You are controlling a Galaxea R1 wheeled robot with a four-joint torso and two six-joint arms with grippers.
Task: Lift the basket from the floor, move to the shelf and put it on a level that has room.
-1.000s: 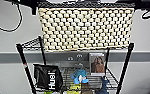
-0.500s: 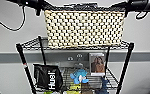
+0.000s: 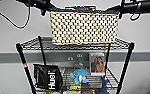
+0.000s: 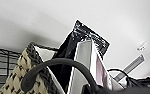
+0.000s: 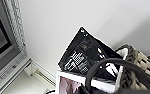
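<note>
The cream woven basket (image 3: 83, 27) sits level at the shelf's (image 3: 23, 65) top level (image 3: 38, 44); its base is low over the wire grid, and I cannot tell if they touch. My left gripper (image 3: 44, 9) is at the basket's upper left corner and my right gripper (image 3: 121, 11) at its upper right. In the left wrist view one dark loop handle (image 4: 56, 63) arches up from the basket's dark rim (image 4: 37, 62). The other handle (image 5: 111, 62) arches the same way in the right wrist view. A shiny black pouch (image 4: 91, 40) and a white box (image 4: 83, 62) stand inside the basket.
On the tier below are a black Huel bag (image 3: 48, 77), a blue plush toy (image 3: 78, 75) and a framed photo (image 3: 98, 63). A white wall with a grey rail (image 3: 11, 57) is right behind the rack. A window frame (image 5: 6, 37) is on the right wrist's side.
The rack in the head picture has not shifted. The basket stays at the top tier between both arms, but has moved farther from the head camera.
</note>
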